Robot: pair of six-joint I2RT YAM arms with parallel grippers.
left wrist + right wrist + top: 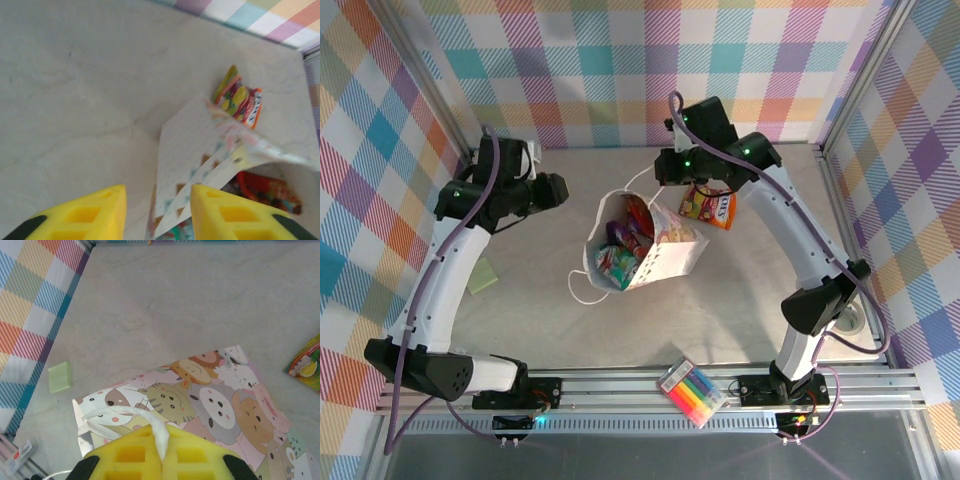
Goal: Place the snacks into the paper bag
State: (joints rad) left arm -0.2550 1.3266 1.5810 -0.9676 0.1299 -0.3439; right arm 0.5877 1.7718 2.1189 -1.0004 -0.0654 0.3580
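Note:
The white paper bag [665, 255] stands tilted at the table's middle with its mouth open toward the left. Inside it I see a red chip bag [638, 214], a purple packet [619, 236] and a teal packet [617, 266]. One orange packet [711, 207] lies on the table just right of the bag, also seen as the orange packet [239, 97]. My right gripper [162, 445] is shut on the bag's white rope handle [150, 417], above the bag's cartoon-print side [215, 405]. My left gripper [157, 212] is open, just left of the bag's rim [190, 150], holding nothing.
A flat pack of coloured marker pens [692, 392] lies on the front rail. A green sticky note [483, 278] sits at the left under my left arm, also seen as the note [60, 376]. Checked walls close in the back and sides.

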